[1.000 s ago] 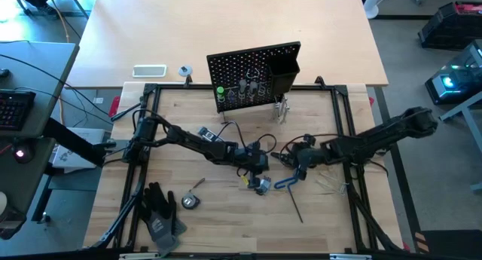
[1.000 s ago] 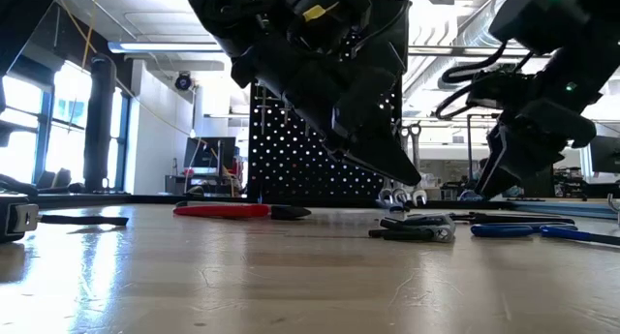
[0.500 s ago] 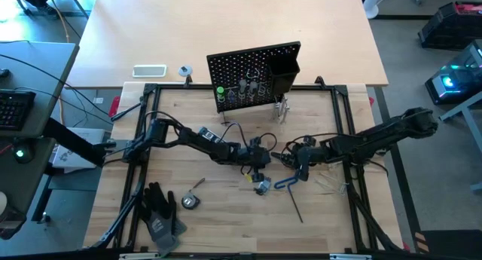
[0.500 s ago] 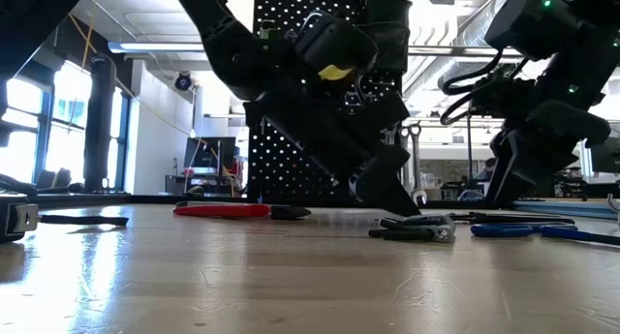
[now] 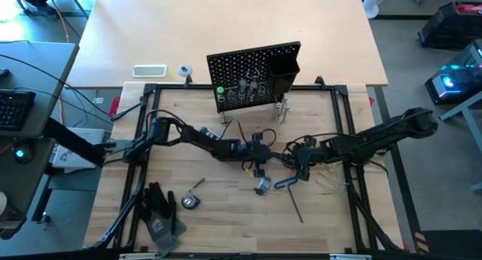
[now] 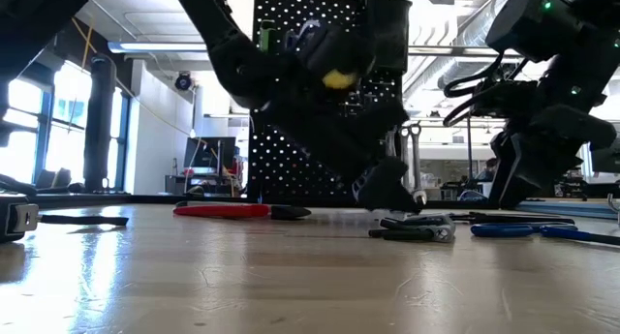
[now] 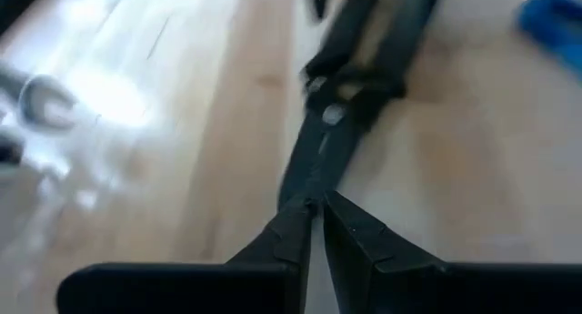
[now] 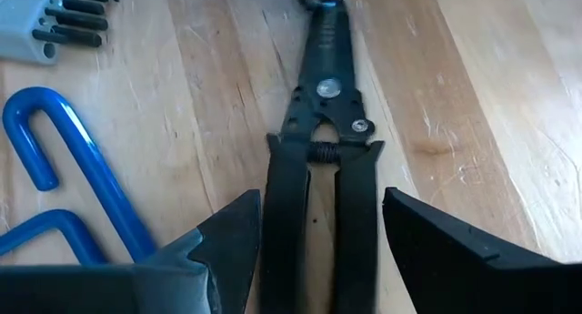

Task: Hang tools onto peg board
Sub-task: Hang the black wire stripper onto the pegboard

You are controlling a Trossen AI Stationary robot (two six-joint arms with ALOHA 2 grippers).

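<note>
Left gripper point(image 5: 258, 156) slid toward the peg board point(image 5: 254, 76), shut at the tip of the pliers point(image 8: 321, 182); right gripper point(image 5: 296, 161) straddled their handles, open.

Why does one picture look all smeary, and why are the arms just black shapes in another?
Left wrist view: motion blur smears the black pliers, with white glare on the wood. Low view: bright windows behind turn the arms and peg board into silhouettes. Right wrist view: sharp and evenly lit.

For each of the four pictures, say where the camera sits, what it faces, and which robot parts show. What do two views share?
High: overhead, facing down; both arms, peg board.
Low: table height, facing the board; arms overhead.
Left wrist: shut left gripper at the pliers' tip.
Right wrist: open right gripper astride the pliers' handles.
Both wrist views share the pliers.
</note>
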